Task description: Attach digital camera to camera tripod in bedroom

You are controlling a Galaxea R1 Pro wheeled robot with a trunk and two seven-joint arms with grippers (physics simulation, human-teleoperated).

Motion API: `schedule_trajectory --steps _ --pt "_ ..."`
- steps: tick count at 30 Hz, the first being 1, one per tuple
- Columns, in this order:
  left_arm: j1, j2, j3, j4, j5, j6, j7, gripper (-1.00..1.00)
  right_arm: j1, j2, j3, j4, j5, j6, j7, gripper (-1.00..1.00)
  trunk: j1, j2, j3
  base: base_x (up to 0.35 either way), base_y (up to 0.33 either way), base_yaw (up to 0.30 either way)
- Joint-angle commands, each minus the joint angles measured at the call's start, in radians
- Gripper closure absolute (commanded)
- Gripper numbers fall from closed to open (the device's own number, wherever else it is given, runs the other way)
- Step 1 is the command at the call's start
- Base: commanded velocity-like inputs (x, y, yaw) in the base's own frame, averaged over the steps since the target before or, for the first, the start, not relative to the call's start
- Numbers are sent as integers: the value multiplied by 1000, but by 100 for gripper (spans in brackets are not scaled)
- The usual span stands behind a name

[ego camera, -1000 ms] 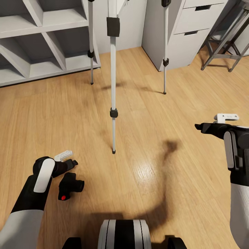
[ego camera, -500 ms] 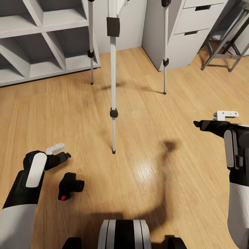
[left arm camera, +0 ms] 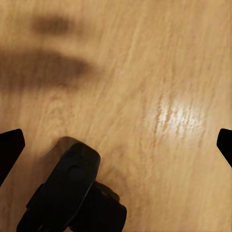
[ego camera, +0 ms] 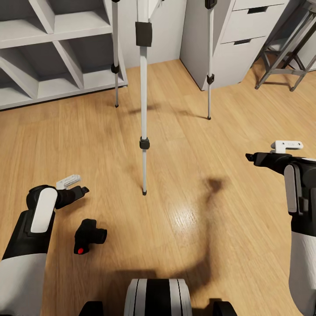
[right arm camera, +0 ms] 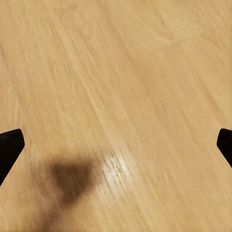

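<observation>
The digital camera (ego camera: pixel 89 236), small and matte black with a red dot, lies on the wood floor at the near left. In the left wrist view the digital camera (left arm camera: pixel 72 193) lies below the spread fingers. My left gripper (ego camera: pixel 74 186) hovers open a little beyond the camera and to its left, apart from it and holding nothing. The camera tripod (ego camera: pixel 143 109) stands ahead at the centre on thin silver-white legs with black collars; its head is out of view. My right gripper (ego camera: pixel 263 152) hangs open over bare floor at the right, as the right wrist view's wide-apart fingertips (right arm camera: pixel 9 147) confirm.
White cube shelving (ego camera: pixel 52 52) stands at the back left. A white drawer cabinet (ego camera: pixel 237 39) is behind the tripod's right leg, and a grey metal-legged stool (ego camera: pixel 285 57) is at the far right. My base (ego camera: pixel 158 298) shows at the bottom edge.
My left gripper has drawn away from the camera, moving left and farther out over the floor. The camera and tripod have stayed put. The right gripper shifted only slightly.
</observation>
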Motion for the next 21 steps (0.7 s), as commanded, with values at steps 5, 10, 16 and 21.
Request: schedule_trajectory --steps 5,10,16,21 --pt "0 0 0 -1 10 3 10 -100 -1 0 -1 -1 0 4 4 -100 0 0 -1 0 0 0" --pt "0 0 0 -1 10 3 10 -100 -1 0 -1 -1 0 4 4 -100 0 0 -1 0 0 0" --pt "0 0 0 -1 10 3 10 -100 -1 0 -1 -1 0 4 4 -100 0 0 -1 0 0 0" --pt "-21 23 -19 -19 24 3 8 -100 -15 18 -1 -16 4 17 3 -100 0 0 -1 0 0 0"
